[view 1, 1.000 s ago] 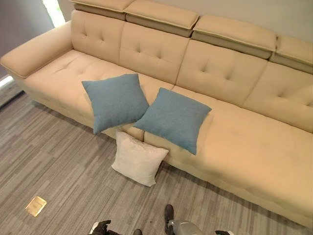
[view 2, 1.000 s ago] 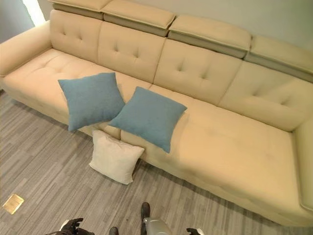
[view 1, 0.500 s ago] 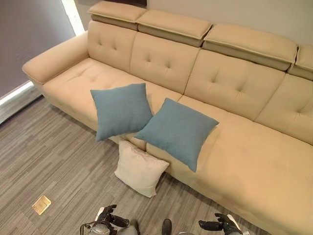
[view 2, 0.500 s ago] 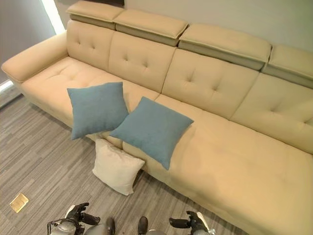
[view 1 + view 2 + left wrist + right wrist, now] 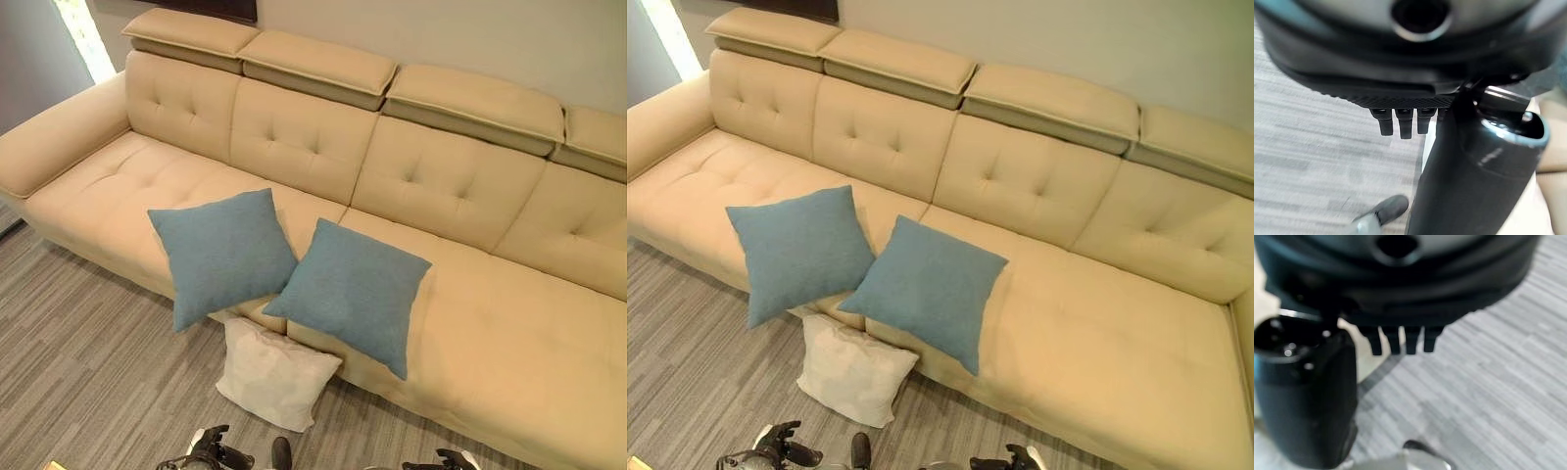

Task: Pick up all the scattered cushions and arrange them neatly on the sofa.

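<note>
Nothing has been picked up yet, as far as can be judged. A white cushion (image 5: 274,377) is seen on the grey floor (image 5: 88,362), low in the middle of the frame, leaning against the front of the beige sofa (image 5: 509,323). Two blue cushions lie on the seat above it. The left blue cushion (image 5: 220,255) and the right blue cushion (image 5: 351,289) are both tipped and hang over the seat's front edge, with their near corners touching or almost touching. So the white one is left to be lifted, and the blue ones are probably left to be set straight.

The left hand (image 5: 214,452) is seen at the bottom edge, left of middle, and the right hand (image 5: 449,460) at the bottom right. Both are held low and nothing is held in them. In the wrist views the fingers (image 5: 1400,126) are seen straight and side by side, over the floor.

Nothing is seen lying between the hands and the white cushion. The long right part of the seat is bare.
</note>
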You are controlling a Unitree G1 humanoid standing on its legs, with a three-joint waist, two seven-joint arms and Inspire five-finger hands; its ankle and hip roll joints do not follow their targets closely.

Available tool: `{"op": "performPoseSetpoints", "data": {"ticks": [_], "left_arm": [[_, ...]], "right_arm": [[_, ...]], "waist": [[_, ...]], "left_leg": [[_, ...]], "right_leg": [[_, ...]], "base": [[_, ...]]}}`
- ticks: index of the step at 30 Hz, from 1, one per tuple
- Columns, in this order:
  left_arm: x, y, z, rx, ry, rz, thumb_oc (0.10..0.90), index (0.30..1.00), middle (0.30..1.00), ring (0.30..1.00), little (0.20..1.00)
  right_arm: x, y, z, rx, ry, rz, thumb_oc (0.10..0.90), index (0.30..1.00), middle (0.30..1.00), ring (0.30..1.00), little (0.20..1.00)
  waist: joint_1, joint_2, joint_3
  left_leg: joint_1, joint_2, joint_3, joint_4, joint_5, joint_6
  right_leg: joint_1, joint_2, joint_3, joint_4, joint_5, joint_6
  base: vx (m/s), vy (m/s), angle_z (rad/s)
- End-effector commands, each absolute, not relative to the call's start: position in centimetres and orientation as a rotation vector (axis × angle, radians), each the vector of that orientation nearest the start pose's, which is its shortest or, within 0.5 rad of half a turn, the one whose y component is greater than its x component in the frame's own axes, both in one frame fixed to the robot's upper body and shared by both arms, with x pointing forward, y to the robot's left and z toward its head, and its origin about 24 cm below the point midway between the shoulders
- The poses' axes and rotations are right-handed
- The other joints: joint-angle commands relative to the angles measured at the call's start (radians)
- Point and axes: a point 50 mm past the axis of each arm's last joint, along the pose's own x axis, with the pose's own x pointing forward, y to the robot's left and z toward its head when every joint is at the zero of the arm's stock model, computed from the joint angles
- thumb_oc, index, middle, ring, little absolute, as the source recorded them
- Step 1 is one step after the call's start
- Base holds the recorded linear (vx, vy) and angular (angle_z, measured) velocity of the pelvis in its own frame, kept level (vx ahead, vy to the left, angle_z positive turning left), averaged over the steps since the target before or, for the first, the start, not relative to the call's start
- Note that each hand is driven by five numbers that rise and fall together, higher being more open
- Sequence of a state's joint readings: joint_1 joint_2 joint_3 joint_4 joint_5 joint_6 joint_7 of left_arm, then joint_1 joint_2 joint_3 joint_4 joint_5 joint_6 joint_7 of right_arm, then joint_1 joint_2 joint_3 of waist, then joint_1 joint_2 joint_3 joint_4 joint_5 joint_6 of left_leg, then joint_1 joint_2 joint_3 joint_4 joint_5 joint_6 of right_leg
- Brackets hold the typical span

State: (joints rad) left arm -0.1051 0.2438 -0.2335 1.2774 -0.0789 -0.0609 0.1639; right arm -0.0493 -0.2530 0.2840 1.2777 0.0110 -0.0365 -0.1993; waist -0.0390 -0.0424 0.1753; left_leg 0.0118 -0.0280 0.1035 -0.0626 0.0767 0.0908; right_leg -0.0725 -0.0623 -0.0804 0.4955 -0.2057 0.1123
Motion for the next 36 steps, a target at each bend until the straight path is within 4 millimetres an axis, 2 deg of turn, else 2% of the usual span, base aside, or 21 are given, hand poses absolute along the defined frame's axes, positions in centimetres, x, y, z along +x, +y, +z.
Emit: {"op": "performPoseSetpoints", "data": {"ticks": [1,2,3,4,5,6,7,9,10,14,15,16,22,23,24,25,27,30,31,35,36], "left_arm": [[13.7,25.0,-14.2,0.416,1.024,0.197,0.800,0.900,0.900,0.900,0.900],[14.7,25.2,-13.7,0.388,0.966,0.230,0.800,0.900,0.900,0.900,0.900],[14.7,25.2,-13.7,0.388,0.967,0.230,0.800,0.900,0.900,0.900,0.900],[16.0,25.6,-12.8,0.346,0.894,0.282,0.800,0.900,0.900,0.900,0.900],[16.0,25.6,-12.8,0.346,0.894,0.282,0.800,0.900,0.900,0.900,0.900],[17.5,25.9,-11.6,0.323,0.795,0.322,0.800,0.900,0.900,0.900,0.900],[18.2,26.0,-11.0,0.309,0.746,0.338,0.800,0.900,0.900,0.900,0.900],[19.7,26.5,-9.2,0.292,0.627,0.363,0.800,0.900,0.900,0.900,0.900],[20.3,26.6,-8.0,0.264,0.545,0.378,0.800,0.900,0.900,0.900,0.900],[22.1,26.6,-4.9,0.208,0.372,0.421,0.800,0.900,0.900,0.900,0.900],[22.1,26.6,-4.9,0.208,0.372,0.421,0.800,0.900,0.900,0.900,0.900],[22.8,26.5,-4.1,0.193,0.328,0.431,0.800,0.900,0.900,0.900,0.900],[24.9,25.3,-2.0,0.145,0.224,0.416,0.800,0.900,0.900,0.900,0.900],[26.2,24.7,-0.7,0.131,0.170,0.403,0.800,0.900,0.900,0.900,0.900],[26.2,24.7,-0.7,0.131,0.169,0.403,0.800,0.900,0.900,0.900,0.900],[27.9,23.8,1.0,0.130,0.100,0.374,0.800,0.900,0.900,0.900,0.900],[27.9,23.8,1.0,0.129,0.099,0.374,0.800,0.900,0.900,0.900,0.900],[31.8,21.2,5.7,0.115,-0.083,0.309,0.800,0.900,0.900,0.900,0.900],[31.9,21.2,5.8,0.115,-0.086,0.309,0.800,0.900,0.900,0.900,0.900],[34.2,19.6,9.4,0.125,-0.203,0.261,0.800,0.900,0.900,0.900,0.900],[35.1,18.8,10.8,0.130,-0.241,0.239,0.800,0.900,0.900,0.900,0.900]], "right_arm": [[12.3,-25.8,-14.4,-0.557,1.071,-0.174,0.800,0.900,0.900,0.900,0.900],[12.8,-26.4,-14.0,-0.552,1.042,-0.215,0.800,0.900,0.900,0.900,0.900],[12.8,-26.4,-14.0,-0.552,1.042,-0.215,0.800,0.900,0.900,0.900,0.900],[13.6,-27.3,-13.4,-0.536,1.006,-0.273,0.800,0.900,0.900,0.900,0.900],[13.6,-27.3,-13.4,-0.536,1.006,-0.273,0.800,0.900,0.900,0.900,0.900],[14.3,-27.8,-12.7,-0.517,0.954,-0.321,0.800,0.900,0.900,0.900,0.900],[14.9,-28.2,-12.2,-0.513,0.917,-0.344,0.800,0.900,0.900,0.900,0.900],[16.6,-29.3,-10.5,-0.523,0.806,-0.391,0.800,0.900,0.900,0.900,0.900],[17.8,-29.9,-9.0,-0.519,0.707,-0.414,0.800,0.900,0.900,0.900,0.900],[20.2,-30.1,-6.3,-0.441,0.532,-0.487,0.800,0.900,0.900,0.900,0.900],[20.2,-30.1,-6.3,-0.441,0.532,-0.487,0.800,0.900,0.900,0.900,0.900],[21.2,-29.8,-5.5,-0.396,0.476,-0.506,0.800,0.900,0.900,0.900,0.900],[23.4,-28.5,-4.3,-0.288,0.397,-0.516,0.800,0.900,0.900,0.900,0.900],[24.7,-27.7,-3.5,-0.249,0.356,-0.513,0.800,0.900,0.900,0.900,0.900],[24.8,-27.7,-3.5,-0.248,0.355,-0.513,0.800,0.900,0.900,0.900,0.900],[26.2,-26.9,-2.5,-0.208,0.308,-0.502,0.800,0.900,0.900,0.900,0.900],[26.3,-26.9,-2.5,-0.208,0.307,-0.503,0.800,0.900,0.900,0.900,0.900],[30.0,-24.3,0.4,-0.110,0.180,-0.473,0.800,0.900,0.900,0.900,0.900],[30.0,-24.3,0.5,-0.110,0.178,-0.474,0.800,0.900,0.900,0.900,0.900],[32.4,-22.8,2.8,-0.092,0.104,-0.433,0.800,0.900,0.900,0.900,0.900],[33.4,-21.8,3.5,-0.071,0.083,-0.412,0.800,0.900,0.900,0.900,0.900]], "waist": [[0.010,-0.021,-0.007],[0.005,-0.024,-0.012],[0.004,-0.023,-0.011],[-0.003,-0.034,-0.011],[-0.004,-0.033,-0.010],[-0.005,-0.041,-0.007],[-0.007,-0.041,-0.011],[-0.007,-0.042,-0.022],[-0.011,-0.037,-0.036],[-0.017,-0.027,-0.058],[-0.017,-0.027,-0.058],[-0.019,-0.021,-0.062],[-0.023,-0.001,-0.066],[-0.025,0.009,-0.055],[-0.026,0.009,-0.054],[-0.029,0.024,-0.031],[-0.029,0.024,-0.032],[-0.031,0.055,0.026],[-0.030,0.055,0.023],[-0.025,0.064,0.044],[-0.023,0.070,0.056]], "left_leg": [[-0.025,-0.001,-0.017,0.093,-0.132,-0.039],[-0.003,-0.006,-0.019,0.075,-0.142,-0.043],[-0.001,-0.006,-0.020,0.074,-0.143,-0.043],[0.003,-0.012,-0.025,0.079,-0.147,-0.047],[0.004,-0.011,-0.027,0.080,-0.148,-0.048],[0.015,-0.018,-0.025,0.081,-0.151,-0.050],[0.012,-0.017,-0.025,0.074,-0.146,-0.052],[0.022,-0.018,-0.014,0.056,-0.146,-0.055],[0.035,-0.015,-0.008,0.040,-0.146,-0.058],[0.064,-0.009,-0.010,0.009,-0.150,-0.064],[0.065,-0.009,-0.010,0.008,-0.150,-0.064],[0.071,-0.007,-0.009,-0.003,-0.149,-0.068],[0.075,-0.003,-0.005,-0.021,-0.147,-0.078],[0.061,-0.002,-0.007,-0.022,-0.142,-0.082],[0.060,-0.002,-0.008,-0.021,-0.142,-0.082],[0.027,-0.002,-0.011,-0.019,-0.132,-0.086],[0.023,-0.002,-0.011,-0.019,-0.131,-0.086],[-0.099,-0.003,-0.017,-0.010,-0.094,-0.093],[-0.106,-0.003,-0.017,-0.008,-0.094,-0.093],[-0.200,-0.006,-0.026,0.007,-0.071,-0.097],[-0.227,-0.007,-0.030,0.012,-0.066,-0.098]], "right_leg": [[-0.025,-0.036,-0.006,-0.121,0.170,0.015],[-0.035,-0.034,-0.038,-0.219,0.161,0.002],[-0.031,-0.033,-0.039,-0.221,0.162,0.002],[-0.026,-0.030,-0.051,-0.313,0.162,0.002],[-0.023,-0.030,-0.053,-0.316,0.163,0.002],[0.001,-0.024,-0.045,-0.348,0.167,0.003],[0.000,-0.017,-0.034,-0.350,0.172,0.003],[0.022,-0.017,-0.036,-0.386,0.175,0.003],[0.044,-0.014,-0.036,-0.411,0.172,-0.002],[0.082,-0.006,-0.028,-0.452,0.168,-0.009],[0.083,-0.006,-0.028,-0.453,0.168,-0.009],[0.092,-0.005,-0.026,-0.467,0.166,-0.010],[0.104,0.000,-0.023,-0.507,0.169,-0.013],[0.094,0.001,-0.023,-0.514,0.172,-0.013],[0.093,0.001,-0.023,-0.514,0.172,-0.013],[0.062,0.001,-0.019,-0.513,0.177,-0.016],[0.058,0.001,-0.019,-0.511,0.176,-0.016],[-0.069,0.003,-0.009,-0.496,0.198,-0.023],[-0.077,0.003,-0.009,-0.494,0.198,-0.024],[-0.157,0.008,-0.004,-0.484,0.212,-0.027],[-0.178,0.007,-0.002,-0.481,0.212,-0.028]], "base": [[0.12,0.000,-0.06],[0.12,0.000,-0.03],[0.14,-0.041,0.01],[0.06,-0.034,-0.03],[0.10,-0.055,0.02],[0.05,-0.038,0.16],[0.07,-0.053,0.15],[0.08,-0.042,-0.08],[0.13,-0.043,-0.18],[0.13,-0.051,-0.05],[0.13,-0.055,-0.04],[0.05,-0.025,-0.03],[0.07,-0.037,-0.02],[0.00,0.000,0.00],[-0.10,-0.018,-0.01],[-0.09,0.001,0.00],[-0.09,0.000,0.01],[-0.16,-0.010,0.04],[-0.10,-0.023,0.08],[-0.03,-0.022,0.04],[-0.01,-0.032,0.01]]}}
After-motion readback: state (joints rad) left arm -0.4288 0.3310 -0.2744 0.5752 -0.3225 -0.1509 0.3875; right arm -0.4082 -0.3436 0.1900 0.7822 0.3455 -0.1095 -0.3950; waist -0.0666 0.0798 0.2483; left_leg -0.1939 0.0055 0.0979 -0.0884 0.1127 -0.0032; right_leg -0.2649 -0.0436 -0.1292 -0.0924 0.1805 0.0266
